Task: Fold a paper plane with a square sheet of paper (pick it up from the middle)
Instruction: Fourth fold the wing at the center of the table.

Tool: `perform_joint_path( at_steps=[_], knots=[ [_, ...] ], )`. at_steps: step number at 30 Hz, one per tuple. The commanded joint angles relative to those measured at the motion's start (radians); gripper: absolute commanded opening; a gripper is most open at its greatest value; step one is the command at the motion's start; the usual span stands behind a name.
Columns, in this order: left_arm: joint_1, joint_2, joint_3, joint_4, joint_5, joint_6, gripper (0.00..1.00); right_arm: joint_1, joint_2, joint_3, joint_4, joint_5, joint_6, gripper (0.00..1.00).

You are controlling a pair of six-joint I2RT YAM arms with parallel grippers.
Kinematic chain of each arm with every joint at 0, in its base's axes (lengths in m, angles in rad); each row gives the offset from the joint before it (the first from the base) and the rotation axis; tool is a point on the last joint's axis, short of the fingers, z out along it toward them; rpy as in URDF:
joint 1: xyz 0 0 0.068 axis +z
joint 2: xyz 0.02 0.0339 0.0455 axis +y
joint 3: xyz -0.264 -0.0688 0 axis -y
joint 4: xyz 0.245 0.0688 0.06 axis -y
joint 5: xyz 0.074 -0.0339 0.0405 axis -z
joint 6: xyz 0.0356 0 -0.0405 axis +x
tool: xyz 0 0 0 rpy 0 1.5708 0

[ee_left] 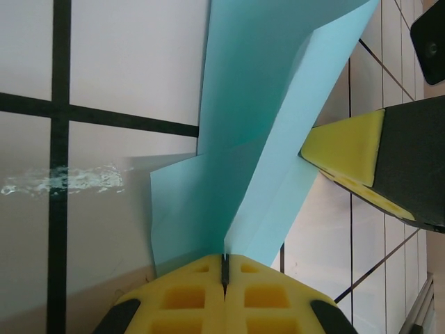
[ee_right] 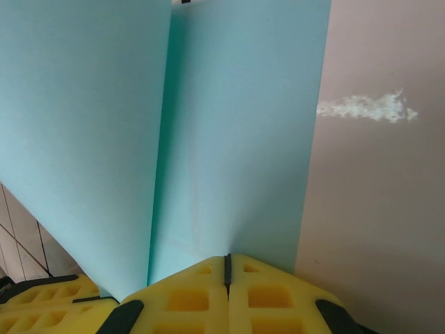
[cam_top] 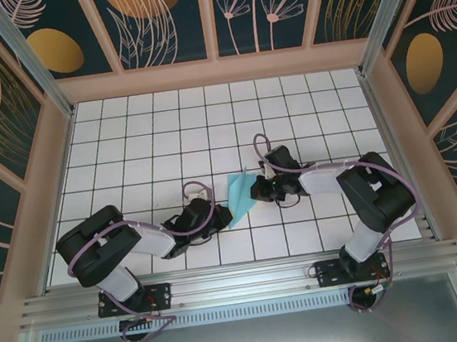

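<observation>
The left gripper [cam_top: 221, 216], black with yellow foam pads, has its jaws pressed fully together on a thin light-blue sheet of paper [cam_top: 238, 193] creased into a long pointed shape. In the left wrist view the pads meet in a tight seam at the left gripper [ee_left: 224, 268], and the sheet of paper [ee_left: 278, 104] comes out from between them. It runs straight ahead of the fingertips with a fold ridge along its length. A whitish scuff [ee_left: 69, 179] marks the white, black-lined tiled bench [cam_top: 141, 140] ahead and to the left of this gripper.

From above, the sheet of paper lies between the two grippers, its point ahead and to the right of the left one. Whether its lower edge touches the bench I cannot tell.

The right gripper [cam_top: 258, 191], of the same build, is shut, its tips against the paper's right part. In the left wrist view the right gripper [ee_left: 348, 149] has its yellow pad against the paper's right side. In its own wrist view the right gripper [ee_right: 227, 263] touches the sheet of paper [ee_right: 236, 125], which spreads ahead in two blue panels. The left gripper [ee_right: 42, 296] sits low to its left.
</observation>
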Motion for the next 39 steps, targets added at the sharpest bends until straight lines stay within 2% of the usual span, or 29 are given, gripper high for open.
perform_joint_path(
  at_steps=[1,7,13,26,39],
  knots=[
    [0.008,0.022,0.010,-0.034,0.005,-0.006,0.00,0.015,-0.036,0.029,-0.029,0.012,-0.007,0.06],
    [0.009,0.035,0.027,-0.056,0.011,0.007,0.00,0.042,-0.105,0.033,0.045,-0.062,-0.011,0.07],
    [0.008,0.038,0.027,-0.064,0.005,0.000,0.00,0.068,-0.048,0.044,0.111,-0.144,0.006,0.06],
    [0.008,0.013,0.040,-0.122,-0.015,0.010,0.00,0.079,0.077,0.115,0.114,-0.094,0.020,0.06],
    [0.009,-0.032,0.067,-0.146,-0.023,0.068,0.17,0.079,0.107,0.113,0.129,-0.102,0.016,0.05]
  ],
)
